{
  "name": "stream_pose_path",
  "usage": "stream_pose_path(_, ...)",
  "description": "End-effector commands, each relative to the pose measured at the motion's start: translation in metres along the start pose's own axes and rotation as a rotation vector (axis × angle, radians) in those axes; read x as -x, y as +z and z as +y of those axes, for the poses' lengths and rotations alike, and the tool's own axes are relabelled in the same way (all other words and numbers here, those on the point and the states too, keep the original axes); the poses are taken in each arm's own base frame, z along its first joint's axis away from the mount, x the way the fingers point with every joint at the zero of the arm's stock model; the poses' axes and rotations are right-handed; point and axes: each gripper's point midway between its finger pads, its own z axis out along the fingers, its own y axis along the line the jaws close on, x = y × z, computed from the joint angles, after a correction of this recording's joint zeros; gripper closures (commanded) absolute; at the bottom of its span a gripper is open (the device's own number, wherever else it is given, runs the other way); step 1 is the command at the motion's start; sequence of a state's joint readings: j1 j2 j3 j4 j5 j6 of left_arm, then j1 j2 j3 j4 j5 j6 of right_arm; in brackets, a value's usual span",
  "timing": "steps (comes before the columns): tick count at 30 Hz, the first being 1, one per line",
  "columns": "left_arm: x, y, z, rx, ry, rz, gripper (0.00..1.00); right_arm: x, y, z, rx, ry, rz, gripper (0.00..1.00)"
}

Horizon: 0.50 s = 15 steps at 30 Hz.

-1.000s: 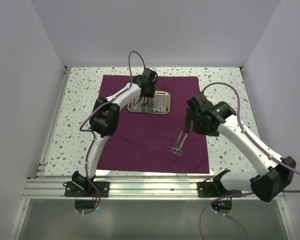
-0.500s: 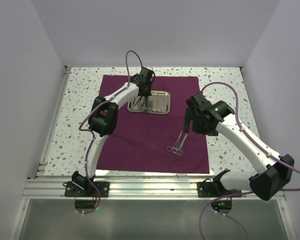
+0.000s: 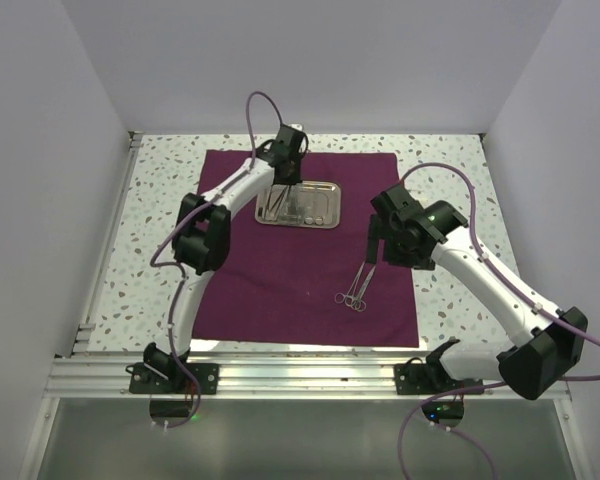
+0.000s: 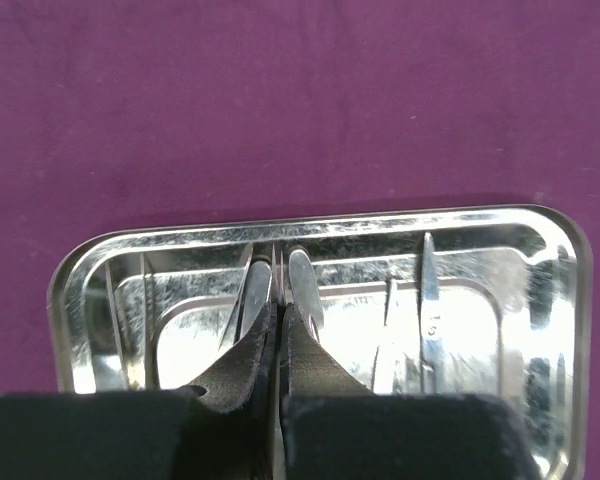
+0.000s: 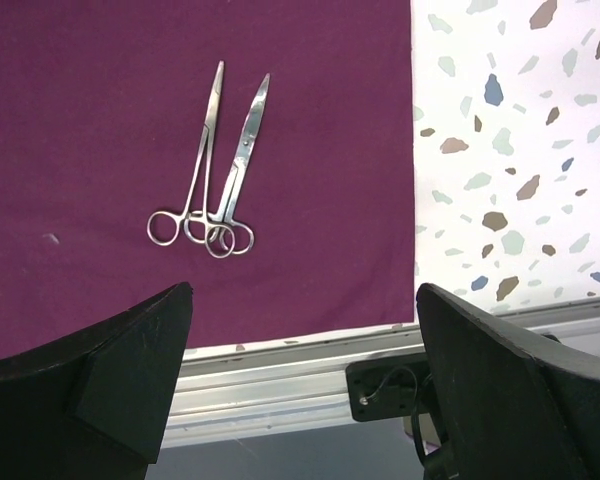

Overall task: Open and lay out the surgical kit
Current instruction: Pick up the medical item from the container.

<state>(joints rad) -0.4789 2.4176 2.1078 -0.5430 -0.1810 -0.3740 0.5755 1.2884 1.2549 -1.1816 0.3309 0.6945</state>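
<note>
The left claw (image 4: pixel 277 318) has its fingers (image 4: pixel 242 362) pressed almost together on a thin silver instrument (image 4: pixel 302 285), whose two blades fan out just past the fingertips. I cannot tell whether the instrument is lifted or resting on the metal. Around the claw sits the steel tray (image 4: pixel 72 290), and to the claw's right in it lie more slim instruments (image 4: pixel 428 300), close by but not touching the claw. The tray rests on the maroon cloth (image 4: pixel 280 100), which is spread flat beyond the tray. The right claw (image 5: pixel 305 295) is spread wide and holds nothing. Ahead of it and a little left, two ring-handled instruments (image 5: pixel 215 170) lie on the cloth with their loops overlapping, apart from both fingers. To the claw's right the cloth ends at the speckled surface (image 5: pixel 510 150), and behind the claw runs an aluminium rail (image 5: pixel 280 385). Since a second ago the left wrist has risen a little over the tray. The right arm and the ring-handled pair have scarcely moved.
</note>
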Motion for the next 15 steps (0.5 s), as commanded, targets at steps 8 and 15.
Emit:
stream_pose_path(8, 0.007, -0.157, 0.008, -0.07, -0.108, -0.098, 1.0, 0.015, -0.012, 0.011, 0.107, -0.019, -0.08, 0.02)
stream_pose_path(15, -0.125, -0.184, -0.014, -0.126, -0.194, 0.049, 1.0, 0.007, -0.011, 0.016, 0.157, -0.047, -0.069, 0.02)
